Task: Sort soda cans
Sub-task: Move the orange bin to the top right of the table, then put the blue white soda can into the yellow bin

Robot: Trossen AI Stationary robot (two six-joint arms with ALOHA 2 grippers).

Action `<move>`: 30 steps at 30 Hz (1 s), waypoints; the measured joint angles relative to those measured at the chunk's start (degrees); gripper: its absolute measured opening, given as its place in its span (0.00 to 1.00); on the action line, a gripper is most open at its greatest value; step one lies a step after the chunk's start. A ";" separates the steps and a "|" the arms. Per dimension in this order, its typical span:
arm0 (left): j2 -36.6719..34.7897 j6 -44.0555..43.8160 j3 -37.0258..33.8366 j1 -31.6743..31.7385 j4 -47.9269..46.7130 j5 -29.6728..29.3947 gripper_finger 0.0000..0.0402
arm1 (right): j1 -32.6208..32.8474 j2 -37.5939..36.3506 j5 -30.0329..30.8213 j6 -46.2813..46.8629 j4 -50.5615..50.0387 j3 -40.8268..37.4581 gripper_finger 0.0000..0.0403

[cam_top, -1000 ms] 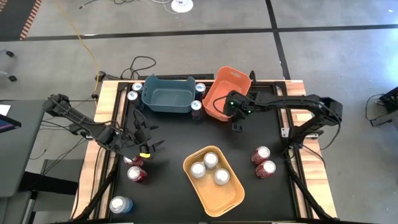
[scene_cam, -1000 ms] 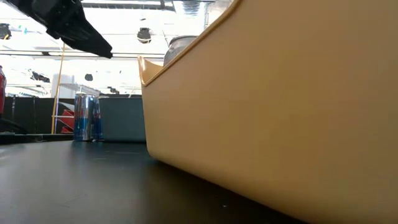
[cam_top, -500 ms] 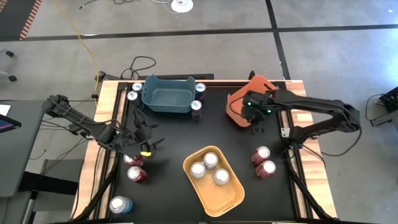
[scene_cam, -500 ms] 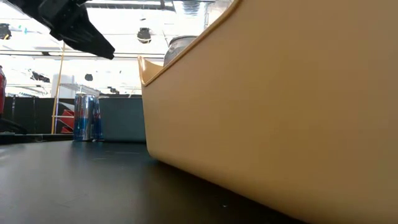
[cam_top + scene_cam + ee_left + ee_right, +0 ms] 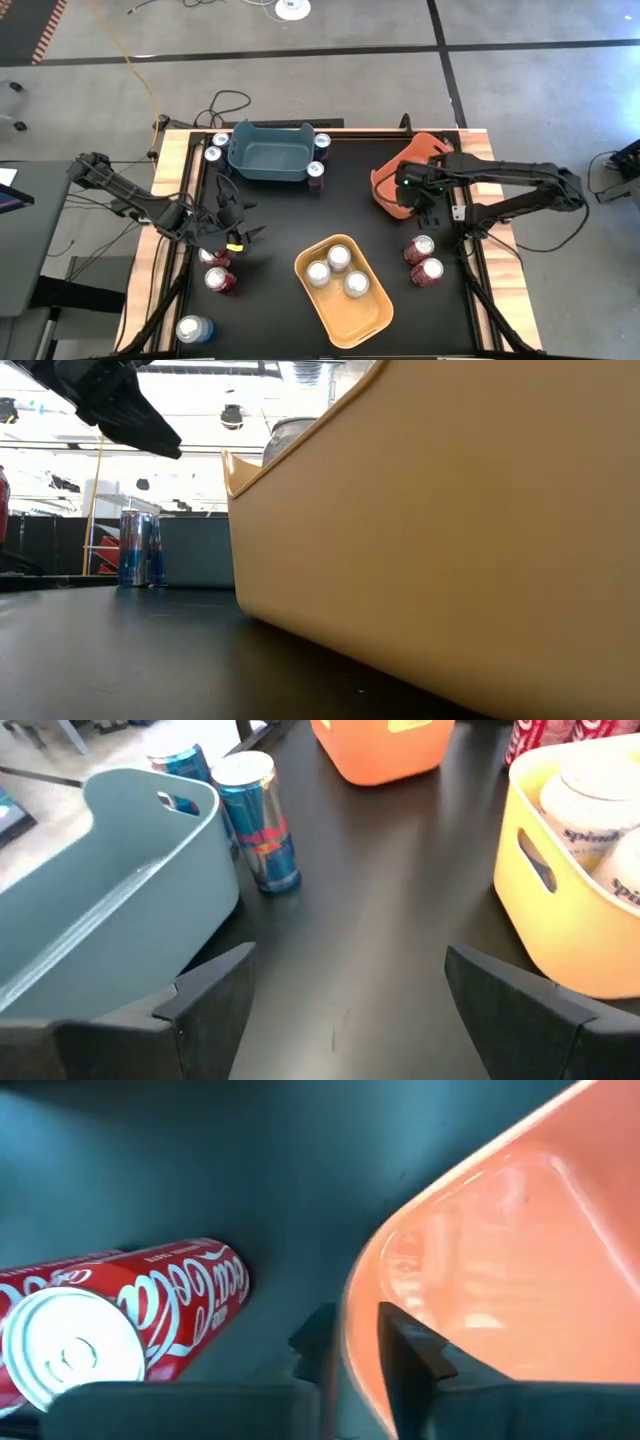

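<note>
Right gripper at the table's far right, clamped on the rim of the orange bin: in the right wrist view one finger inside the wall, the other outside, jaws nearly closed on the thin plastic. Bin upright on the table. Two red cans just near of it, by the right edge; both seen from the right wrist camera.

Left gripper over the left side of the table, jaws spread wide, holding nothing; both fingers well apart in the left wrist view.

Yellow bin at centre near, three silver cans standing inside. Teal bin at far centre-left. Blue cans beside it: two at its left end, two at its right end. Two more red cans near the left gripper, on its near side. One pale blue can at the near left corner.
</note>
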 joint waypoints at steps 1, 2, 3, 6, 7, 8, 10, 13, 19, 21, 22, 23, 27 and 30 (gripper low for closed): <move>0.00 0.00 0.00 0.00 -0.13 0.45 0.79 | 0.24 -0.11 -0.22 0.57 -0.04 0.00 0.27; 0.00 0.01 0.00 0.00 -0.27 1.00 0.79 | 0.58 -0.26 -0.31 1.47 -0.05 0.00 0.29; 0.00 0.00 0.00 0.00 -0.56 1.54 0.79 | 0.88 -0.49 -0.35 2.29 0.02 0.00 0.32; -0.17 0.62 0.00 0.00 -1.88 1.83 0.79 | 1.68 -1.63 -0.61 6.18 2.71 0.82 0.38; -0.39 0.98 0.01 0.00 -2.30 2.00 0.79 | 1.79 -2.04 -0.58 7.71 4.49 1.46 0.39; -0.80 1.10 0.32 0.00 -3.26 2.62 0.79 | 1.93 -2.52 -0.59 8.85 6.59 2.15 0.39; -1.47 -0.33 2.34 0.00 -6.71 4.43 0.79 | 2.30 -3.74 -0.47 10.67 10.75 3.44 0.40; -1.75 -5.80 8.35 -0.12 -16.11 6.35 0.79 | 2.69 -6.26 -0.41 13.53 21.05 5.04 0.39; 0.25 -16.35 19.35 -1.36 -32.41 14.27 0.79 | 3.67 -10.42 -0.32 12.15 39.96 5.14 0.35; 1.31 -20.94 21.41 -1.84 -36.73 19.67 0.79 | 3.90 -10.71 -0.37 10.43 42.96 5.14 0.35; 1.89 -23.57 22.07 -2.12 -38.56 23.40 0.79 | 3.91 -10.65 -0.50 10.12 44.09 5.14 0.34; 2.43 -25.98 22.62 -2.39 -40.29 27.80 0.79 | 3.91 -10.37 -0.46 9.68 45.21 5.14 0.34; 4.26 -36.48 23.52 -3.66 -43.40 41.99 0.79 | 2.77 -8.67 -0.18 6.23 48.43 5.14 0.34; 5.01 -42.71 23.54 -4.86 -43.28 49.99 0.79 | 0.97 -6.68 -0.22 4.31 50.10 5.14 0.34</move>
